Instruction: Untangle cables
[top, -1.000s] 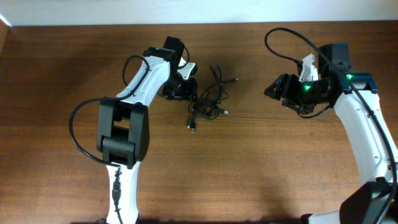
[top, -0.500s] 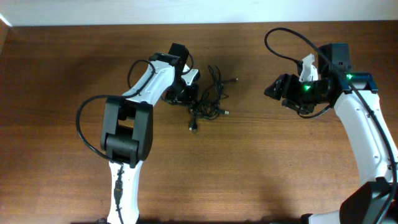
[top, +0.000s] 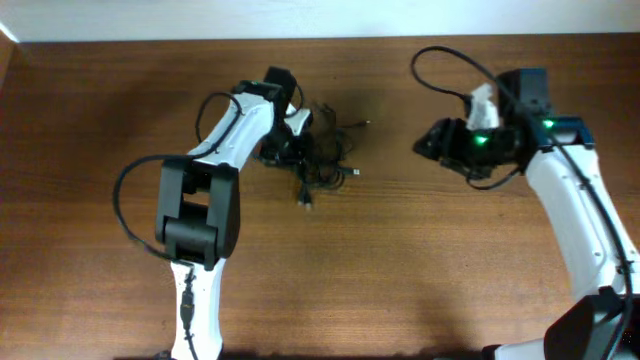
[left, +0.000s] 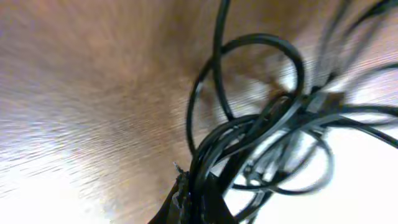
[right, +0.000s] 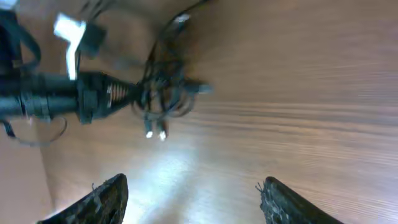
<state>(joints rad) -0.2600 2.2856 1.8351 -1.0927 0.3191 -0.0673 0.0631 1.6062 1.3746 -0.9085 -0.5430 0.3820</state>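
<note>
The cables (top: 327, 160) form a loose knot of thin black cords, with loops piled over one another and small pale-tipped plug ends poking out. The knot lies on the far half of the brown table (top: 420, 270), a little left of centre. The left gripper (left: 193, 198) pinches several strands at the knot's left edge. The right gripper (right: 193, 184), fingers spread wide, hovers well apart to the right. The bundle runs mostly far to near, with one plug end trailing nearward and another pointing right.
</note>
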